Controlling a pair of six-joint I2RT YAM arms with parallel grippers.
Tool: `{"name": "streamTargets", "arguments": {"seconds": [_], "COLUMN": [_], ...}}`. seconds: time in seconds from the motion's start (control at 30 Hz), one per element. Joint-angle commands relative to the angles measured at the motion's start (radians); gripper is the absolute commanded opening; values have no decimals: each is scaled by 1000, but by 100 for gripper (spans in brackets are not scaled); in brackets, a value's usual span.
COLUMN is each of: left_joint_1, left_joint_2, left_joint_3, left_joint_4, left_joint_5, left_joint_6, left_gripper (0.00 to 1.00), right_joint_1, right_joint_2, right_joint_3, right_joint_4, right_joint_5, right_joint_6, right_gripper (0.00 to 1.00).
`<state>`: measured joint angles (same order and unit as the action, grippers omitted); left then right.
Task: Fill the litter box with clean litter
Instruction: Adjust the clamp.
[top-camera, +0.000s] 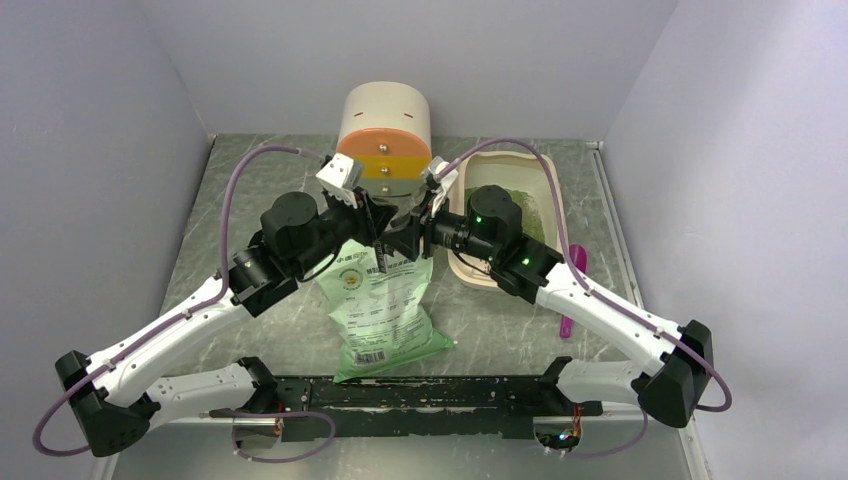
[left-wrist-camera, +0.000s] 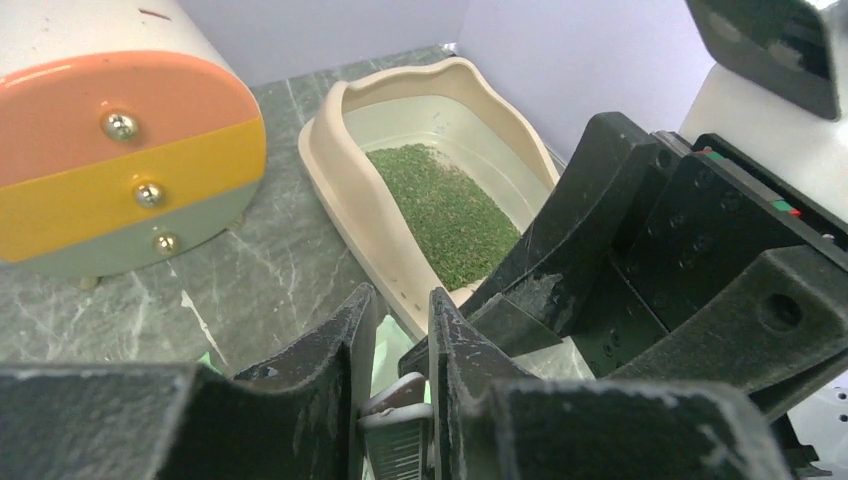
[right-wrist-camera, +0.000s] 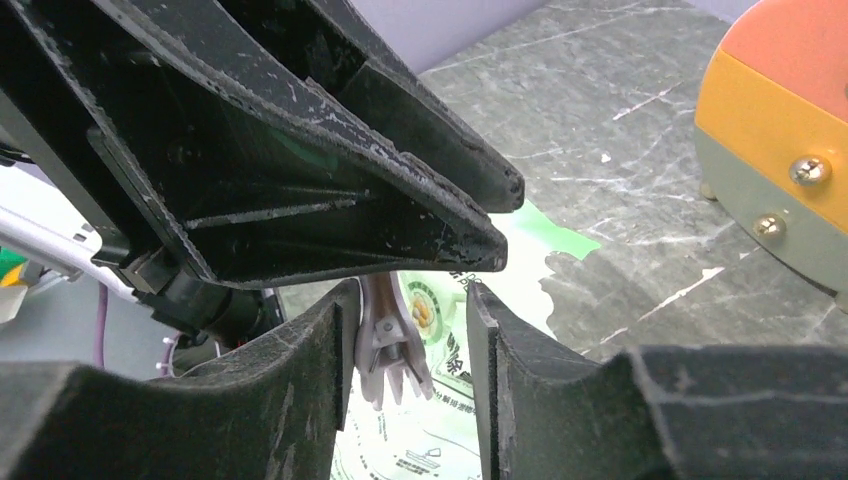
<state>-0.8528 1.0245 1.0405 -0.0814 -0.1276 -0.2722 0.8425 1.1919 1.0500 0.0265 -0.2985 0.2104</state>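
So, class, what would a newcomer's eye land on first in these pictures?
First, the left hand and the right hand, both black, meeting tip to tip over the top of a green printed bag lying mid-table. Behind them stands a round beige-and-orange drawer unit, and to the right a beige litter box holds a patch of green litter.

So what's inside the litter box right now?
The litter box holds clean litter over its middle; the far end's floor is bare. The near end is covered by the right arm, so its contents can't be seen.
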Motion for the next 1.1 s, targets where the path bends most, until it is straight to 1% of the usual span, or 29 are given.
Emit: {"name": "streamTargets", "arguments": {"seconds": [0.0, 0.13, 0.2, 0.27, 0.33, 0.47, 0.53, 0.67, 0.73, 0.8, 0.87, 1.0, 1.07], "left_joint_1": [-9, -9, -8, -9, -9, -8, -8, -9, -9, -9, -9, -9, -8], "left_joint_2": [-14, -15, -15, -14, -14, -11, -9, -11, -17, -23, -24, -22, -20], "left_joint_3": [9, 10, 12, 13, 17, 18, 18, 17, 12, 3, 1, 3, 6], "left_joint_4": [-27, -38, -42, -44, -47, -44, -40, -36, -31, -20, -17, -20, -25], "left_joint_5": [-16, -46, -54, -59, -62, -54, -47, -43, -44, -44, -44, -41, -39], "left_joint_6": [-65, -77, -78, -78, -78, -78, -78, -82, -88, -92, -94, -92, -93], "left_gripper": [5, 5, 5, 5, 5, 5, 5, 5, 5, 5, 5, 5, 5], "right_joint_1": [-5, -4, -3, -3, -3, -3, -3, -3, -3, -3, -3, -3, -3], "right_joint_2": [-4, 1, -18, -44, -60, -64, -58, -47, -42, -43, -44, -45, -50], "right_joint_3": [-4, 18, -11, -46, -72, -88, -82, -67, -62, -62, -66, -69, -72], "right_joint_4": [56, -2, 15, 43, 65, 62, 58, 46, 34, 29, 38, 52, 59], "right_joint_5": [40, 19, -24, -57, -89, -104, -106, -92, -77, -78, -80, -91, -87], "right_joint_6": [11, -27, -37, -29, -24, -28, -38, -52, -54, -59, -54, -54, -60], "right_gripper": [46, 50, 53, 59, 60, 59, 51, 41, 41, 48, 50, 39, 13]}}
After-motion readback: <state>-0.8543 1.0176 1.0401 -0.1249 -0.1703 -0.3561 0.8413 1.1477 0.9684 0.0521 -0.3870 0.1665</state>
